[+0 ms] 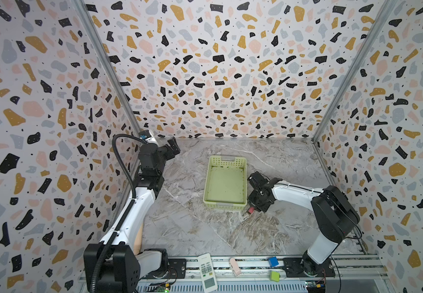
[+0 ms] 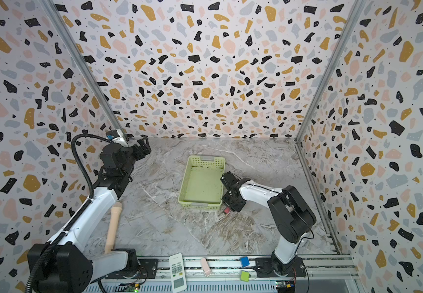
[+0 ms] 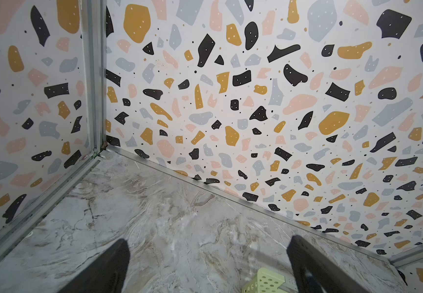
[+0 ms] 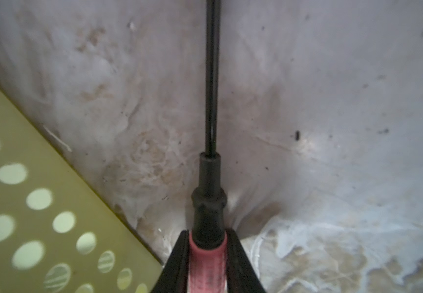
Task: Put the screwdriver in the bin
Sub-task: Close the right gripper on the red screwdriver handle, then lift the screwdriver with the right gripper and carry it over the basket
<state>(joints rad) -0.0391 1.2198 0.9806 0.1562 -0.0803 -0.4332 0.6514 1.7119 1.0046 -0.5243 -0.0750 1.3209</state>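
At the far left the left gripper hangs near the back corner, its fingers spread wide apart. A beige rod lies on the marble table under that arm. Along the front rail sit a white remote, a pale pink piece, a blue cube and a green block. The bin stands mid-table, and its perforated right wall rises between its bare bottom and the screwdriver, which is outside, just beside the near right corner (resting on the marble or just above it, I cannot tell). The right gripper pinches its ribbed pinkish-red handle; a black collar and a thin black shaft reach out past the fingertips
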